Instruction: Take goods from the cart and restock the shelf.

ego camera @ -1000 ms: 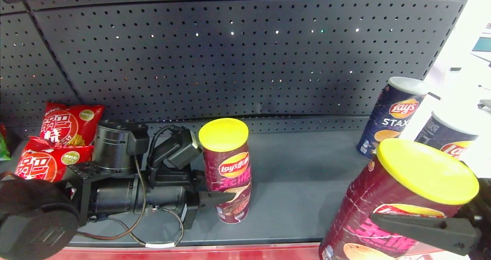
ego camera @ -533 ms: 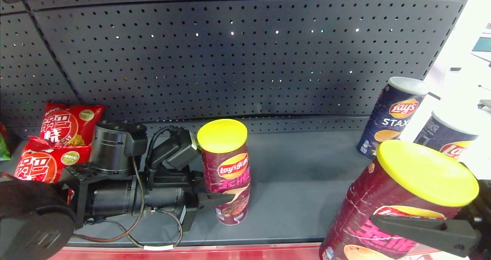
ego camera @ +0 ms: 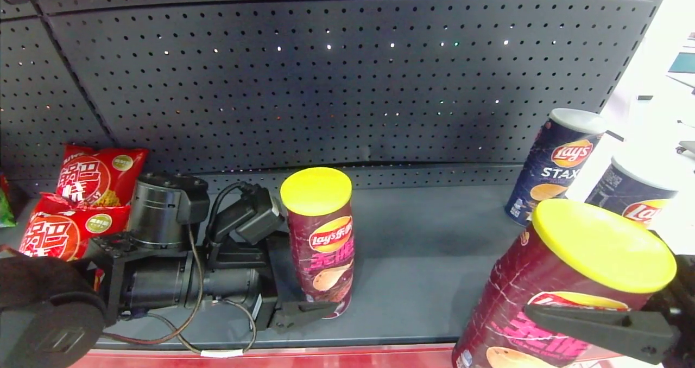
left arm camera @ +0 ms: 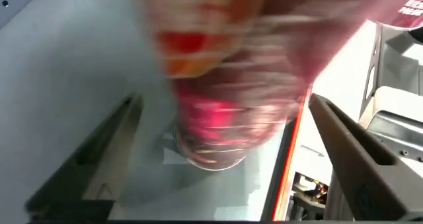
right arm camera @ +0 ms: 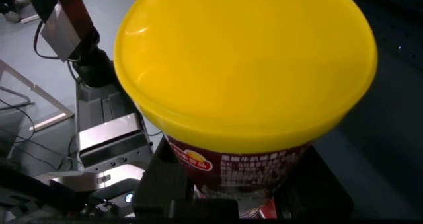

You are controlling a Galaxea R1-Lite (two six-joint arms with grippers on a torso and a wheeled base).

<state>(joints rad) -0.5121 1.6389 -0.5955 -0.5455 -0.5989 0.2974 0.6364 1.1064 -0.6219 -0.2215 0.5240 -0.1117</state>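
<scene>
Left claw (left arm camera: 225,108) has let go, fingers now apart around the first purple can (ego camera: 320,238); right claw (right arm camera: 241,197) squeezes the second purple can (ego camera: 564,281). Two blue cans (ego camera: 556,162) (ego camera: 632,194) and two red bags (ego camera: 98,175) (ego camera: 65,229) sit nearby

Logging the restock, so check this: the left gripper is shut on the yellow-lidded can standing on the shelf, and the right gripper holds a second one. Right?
Not quite. The left gripper is open: the left wrist view shows its fingers spread clear of the can on the shelf. The right gripper does hold a second can.
</scene>
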